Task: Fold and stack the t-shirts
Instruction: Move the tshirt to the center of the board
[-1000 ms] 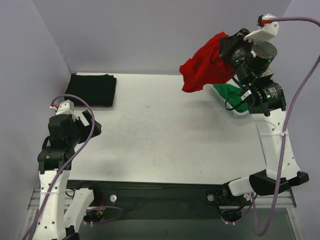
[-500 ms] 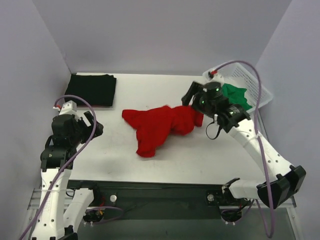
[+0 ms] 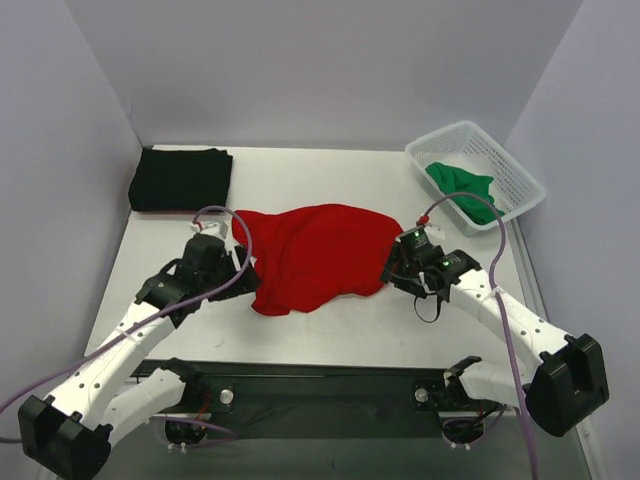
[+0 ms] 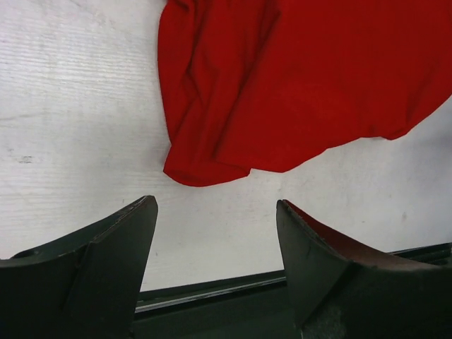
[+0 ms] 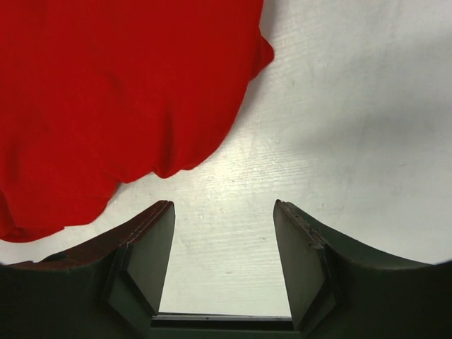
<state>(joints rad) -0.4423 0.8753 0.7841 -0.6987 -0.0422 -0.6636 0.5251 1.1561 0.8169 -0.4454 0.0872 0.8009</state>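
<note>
The red t-shirt [image 3: 315, 255] lies loosely spread and creased on the middle of the white table. My left gripper [image 3: 246, 278] stands open at its near left edge, and the left wrist view shows the red t-shirt [image 4: 296, 78] just beyond the open left gripper [image 4: 216, 202], with bare table between the fingers. My right gripper [image 3: 393, 270] is open at the shirt's right edge. The right wrist view has the red t-shirt [image 5: 120, 92] up and to the left of the right gripper [image 5: 223, 204], untouched. A folded black t-shirt [image 3: 182, 180] lies back left. The green t-shirt [image 3: 460, 185] sits in the basket.
A white mesh basket [image 3: 520, 182] stands at the back right corner. Grey walls close in the back and both sides. The table's dark front edge [image 4: 212, 296] runs just below the left gripper.
The right gripper brought the red t-shirt down from beside the basket, let go of it and opened. The shirt now lies spread. The left arm reached in to the shirt's left edge.
</note>
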